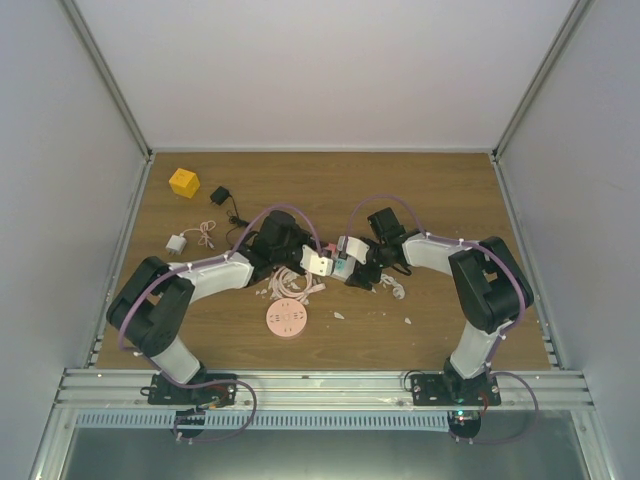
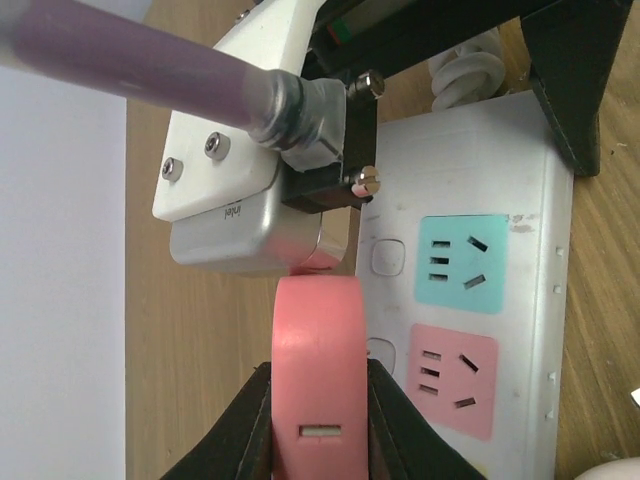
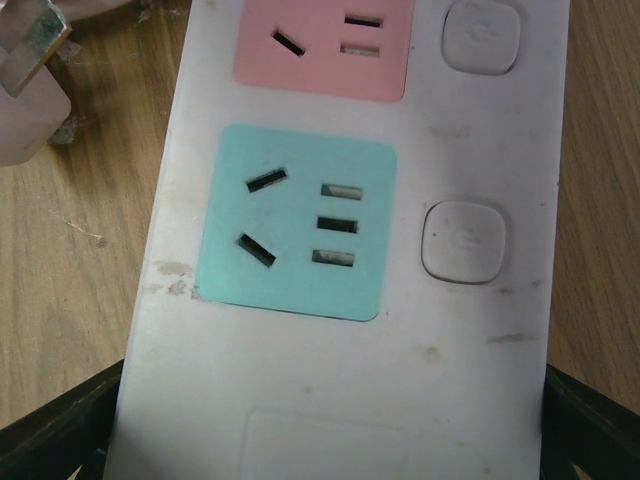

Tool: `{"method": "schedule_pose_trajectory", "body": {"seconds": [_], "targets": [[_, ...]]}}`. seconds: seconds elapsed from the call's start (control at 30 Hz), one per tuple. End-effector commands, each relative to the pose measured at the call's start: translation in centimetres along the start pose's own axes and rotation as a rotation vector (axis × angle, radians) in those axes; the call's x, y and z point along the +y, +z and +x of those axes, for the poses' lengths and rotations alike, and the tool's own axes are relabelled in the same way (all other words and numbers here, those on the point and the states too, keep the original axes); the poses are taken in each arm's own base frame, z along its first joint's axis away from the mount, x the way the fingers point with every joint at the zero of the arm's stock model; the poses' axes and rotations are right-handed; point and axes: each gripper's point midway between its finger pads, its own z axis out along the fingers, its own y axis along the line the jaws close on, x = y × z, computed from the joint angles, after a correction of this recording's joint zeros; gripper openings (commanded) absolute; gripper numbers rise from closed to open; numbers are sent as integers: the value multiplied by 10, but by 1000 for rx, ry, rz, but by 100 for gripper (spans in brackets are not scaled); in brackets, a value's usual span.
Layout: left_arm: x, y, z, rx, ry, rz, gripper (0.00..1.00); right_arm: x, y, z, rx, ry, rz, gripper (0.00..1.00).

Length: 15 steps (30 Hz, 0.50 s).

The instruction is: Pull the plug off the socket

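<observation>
- The left gripper (image 2: 320,425) is clamped on the pink plug (image 2: 318,340), with a black finger (image 2: 235,435) pressed against each of its sides.
- The plug is out of the socket. It sits over the long left edge of the white power strip (image 2: 500,150), beside the outlets and not in them.
- Both outlets I can see are empty: the teal socket (image 3: 295,222) and the pink socket (image 3: 320,45) next to it show bare slots. A rounded white switch button (image 3: 462,240) sits beside each one.
- The right gripper (image 3: 330,445) grips the power strip across one end. Its dark fingers (image 3: 55,430) sit against the two long sides and the strip fills the gap between them.
- From the right wrist, a pale pinkish piece with a metal blade (image 3: 30,75) lies off the strip's corner over the wood. It is probably another plug, though I can't say for sure.
- From above, the two arms meet at the middle of the wooden table (image 1: 440,190), wrists almost touching.
- White coiled cable (image 1: 290,285) lies under the left wrist, with a round pink disc (image 1: 287,319) just in front of it.
- Off to the far left sit a yellow cube (image 1: 184,182), a black adapter (image 1: 219,194) and a white charger (image 1: 177,243), well apart from the strip.
</observation>
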Motion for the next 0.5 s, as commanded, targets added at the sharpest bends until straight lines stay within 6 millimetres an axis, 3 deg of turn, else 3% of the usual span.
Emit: {"method": "schedule_pose_trajectory", "body": {"seconds": [0.0, 0.27, 0.47], "targets": [[14, -10, -6, -15, 46, -58, 13, 14, 5, 11, 32, -14, -39, 42], [21, -29, -3, -3, -60, -47, 13, 12, -4, 0, -1, -23, -20, 55], [19, -46, -16, -54, -247, 76, 14, 8, -13, -11, -28, -31, -3, 68]]}}
